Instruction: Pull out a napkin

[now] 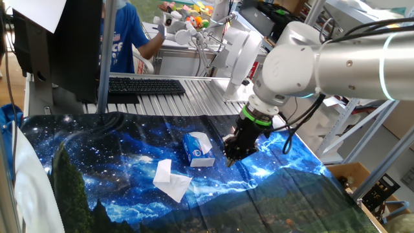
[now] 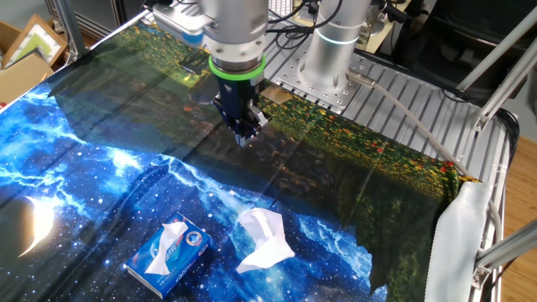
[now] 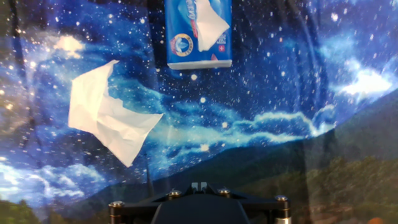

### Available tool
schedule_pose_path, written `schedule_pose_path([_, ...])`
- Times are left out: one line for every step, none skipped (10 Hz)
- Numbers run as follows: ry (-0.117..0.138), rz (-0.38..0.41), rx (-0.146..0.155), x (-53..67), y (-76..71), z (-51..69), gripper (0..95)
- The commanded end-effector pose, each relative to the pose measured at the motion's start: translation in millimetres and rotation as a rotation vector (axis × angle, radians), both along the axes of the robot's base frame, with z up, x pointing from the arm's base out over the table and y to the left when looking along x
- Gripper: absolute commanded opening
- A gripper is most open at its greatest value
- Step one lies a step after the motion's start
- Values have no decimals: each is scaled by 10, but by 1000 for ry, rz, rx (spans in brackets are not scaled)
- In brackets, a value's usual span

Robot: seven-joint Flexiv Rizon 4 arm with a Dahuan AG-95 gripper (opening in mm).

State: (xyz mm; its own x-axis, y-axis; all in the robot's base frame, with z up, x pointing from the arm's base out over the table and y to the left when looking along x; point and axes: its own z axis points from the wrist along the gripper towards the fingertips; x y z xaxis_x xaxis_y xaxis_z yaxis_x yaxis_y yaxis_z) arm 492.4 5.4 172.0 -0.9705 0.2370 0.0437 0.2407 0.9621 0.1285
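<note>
The napkin (image 1: 171,178), a creased white tissue, lies loose on the starry blue cloth (image 1: 116,155), left of the box's front. It also shows in the other fixed view (image 2: 265,240) and in the hand view (image 3: 107,121). The small blue-and-white tissue box (image 1: 196,149) (image 2: 170,252) (image 3: 199,34) lies flat, with a smoother pointed tissue (image 3: 209,23) sticking out of its slot. My gripper (image 1: 231,160) (image 2: 243,139) (image 3: 199,185) hovers above the cloth to the right of the box, apart from both. Its fingertips are together and hold nothing.
A black keyboard (image 1: 145,85) and a person in a blue shirt (image 1: 119,39) are behind the cloth. The arm's base (image 2: 331,59) stands on the ribbed metal table. A cardboard box (image 2: 25,50) sits beside the table. A white cloth (image 2: 466,226) hangs on the frame.
</note>
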Motion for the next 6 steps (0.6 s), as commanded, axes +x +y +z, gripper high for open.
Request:
schedule_pose_path([27,-2,-17,-6,13,5,0])
schedule_pose_path([39,-7,-17,-6,13,5,0])
schedule_pose_path([50,-9,-18,-6,13,5,0])
schedule_pose_path([55,-3,-21,-6,13,5,0])
schedule_pose_path([55,3,-29,-6,13,5,0])
schedule_pose_path([54,21,-42,-6,13,4,0])
